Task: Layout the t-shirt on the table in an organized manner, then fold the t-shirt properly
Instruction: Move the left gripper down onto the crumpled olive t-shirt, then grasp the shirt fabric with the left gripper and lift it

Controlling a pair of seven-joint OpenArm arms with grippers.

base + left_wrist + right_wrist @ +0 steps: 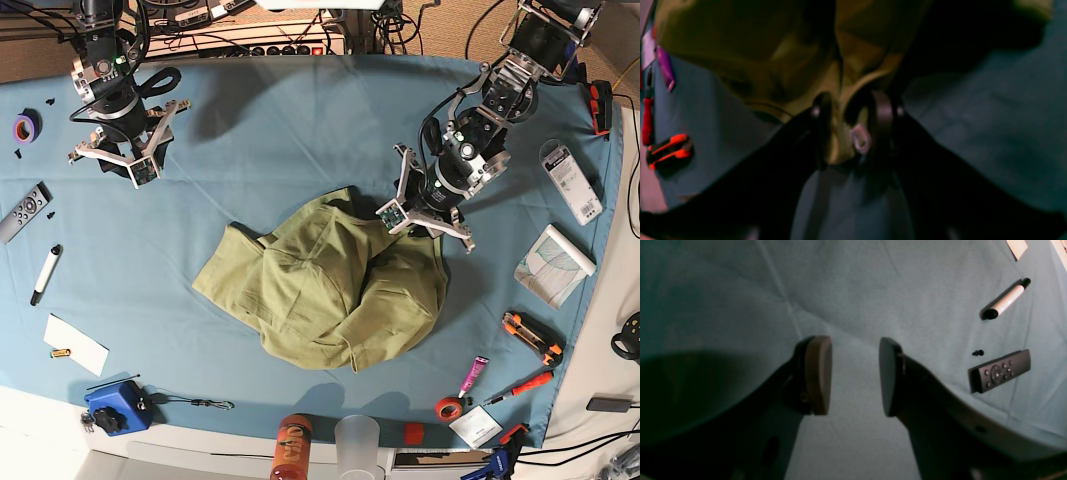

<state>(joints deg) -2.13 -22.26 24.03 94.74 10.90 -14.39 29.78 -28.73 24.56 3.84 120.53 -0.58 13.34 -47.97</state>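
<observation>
The olive-green t-shirt [330,290] lies crumpled in a heap on the teal-blue table [280,140], right of centre. My left gripper [420,222] is at the heap's upper right corner. In the left wrist view it [848,130] is closing on a bunched fold of the t-shirt [773,50], with the small pale tag [860,138] between the fingers. My right gripper [118,160] hovers over bare cloth at the far left, well away from the shirt. In the right wrist view it [855,376] is open and empty above the table [873,290].
A remote [1000,370], a marker [1005,301] and a small black screw [978,353] lie near the right gripper. An orange-black knife [670,151], a red screwdriver [647,116] and a purple tube [665,66] line the edge. A bottle [292,445] and a cup [357,440] stand at the front.
</observation>
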